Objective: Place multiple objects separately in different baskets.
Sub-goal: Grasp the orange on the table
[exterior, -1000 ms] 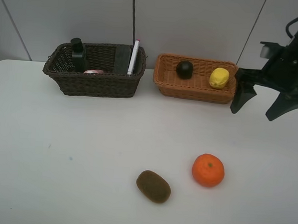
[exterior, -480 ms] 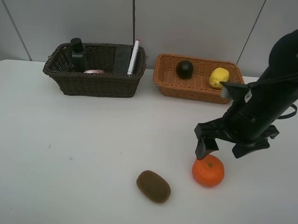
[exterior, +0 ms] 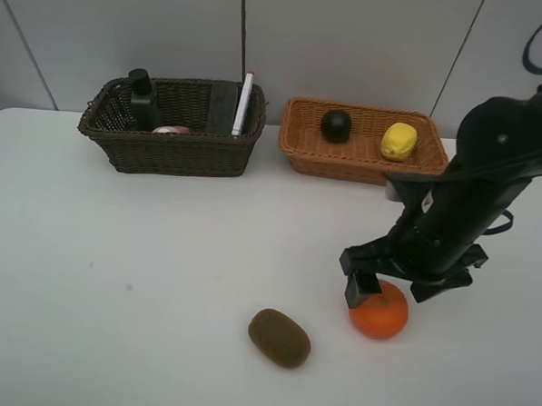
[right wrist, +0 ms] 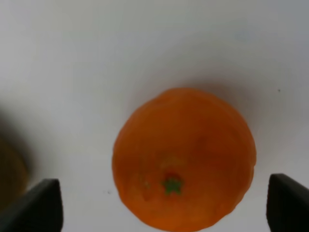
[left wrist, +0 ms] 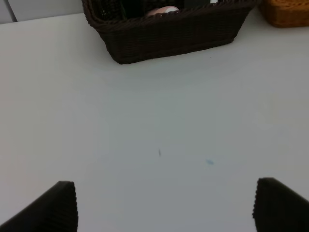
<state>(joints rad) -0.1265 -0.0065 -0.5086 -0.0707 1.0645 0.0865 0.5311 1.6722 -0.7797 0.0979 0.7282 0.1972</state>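
The orange (exterior: 380, 314) lies on the white table, the brown kiwi (exterior: 279, 337) to its left. My right gripper (exterior: 396, 287) is open and hovers over the orange, one finger on each side; in the right wrist view the orange (right wrist: 184, 157) fills the gap between the fingertips (right wrist: 44, 203). The light tan basket (exterior: 303, 155) holds the mangosteen (exterior: 336, 125) and the lemon (exterior: 399, 141). The dark brown basket (exterior: 178, 153) holds the green pump bottle (exterior: 141, 96), black eraser block (exterior: 222, 106), pink bottle (exterior: 171, 130) and white marker (exterior: 244, 101). My left gripper (left wrist: 164, 205) is open over bare table.
The dark basket (left wrist: 169, 34) shows in the left wrist view beyond the open fingers. Both baskets stand at the table's back edge against a grey wall. The kiwi's edge shows blurred in the right wrist view (right wrist: 9, 179).
My right arm swung from beside the tan basket down and left to the orange, and now sits lower over it with its fingers straddling the fruit.
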